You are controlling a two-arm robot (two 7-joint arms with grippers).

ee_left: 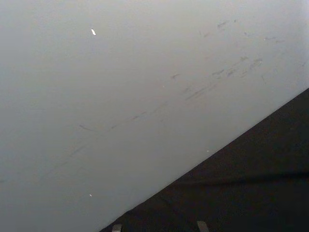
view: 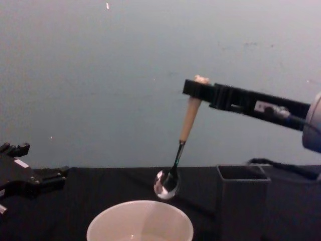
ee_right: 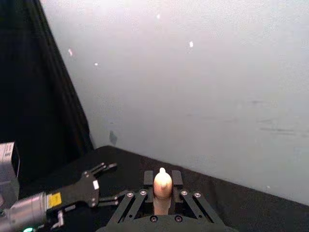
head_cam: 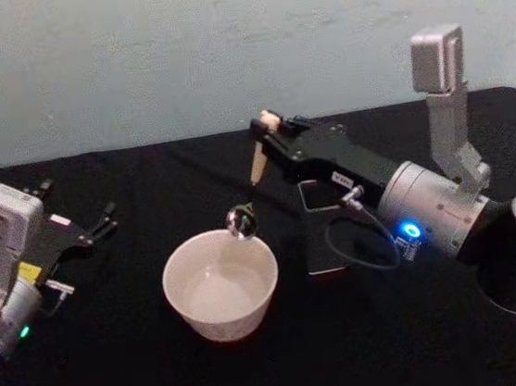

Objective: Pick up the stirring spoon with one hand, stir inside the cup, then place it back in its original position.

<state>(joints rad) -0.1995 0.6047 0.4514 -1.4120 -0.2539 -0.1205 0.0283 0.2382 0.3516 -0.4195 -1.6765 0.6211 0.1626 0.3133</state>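
Note:
The stirring spoon (head_cam: 257, 167) hangs nearly upright, bowl down, with my right gripper (head_cam: 264, 134) shut on the top of its beige handle. Its shiny bowl (view: 166, 184) hovers just above the far rim of the cream-white cup (head_cam: 221, 290), outside the cup in the chest view. In the right wrist view the bear head (ee_right: 162, 181) pokes up between the fingers (ee_right: 148, 180). The cup (view: 140, 224) stands at the table's middle front. My left gripper (head_cam: 103, 222) rests open at the far left, well away from the cup.
A dark grey square holder (view: 242, 195) stands right of the cup, partly behind my right arm (head_cam: 427, 202) in the head view. Black cloth covers the table (head_cam: 120, 376), with a pale wall close behind. Open room lies between the cup and the left gripper.

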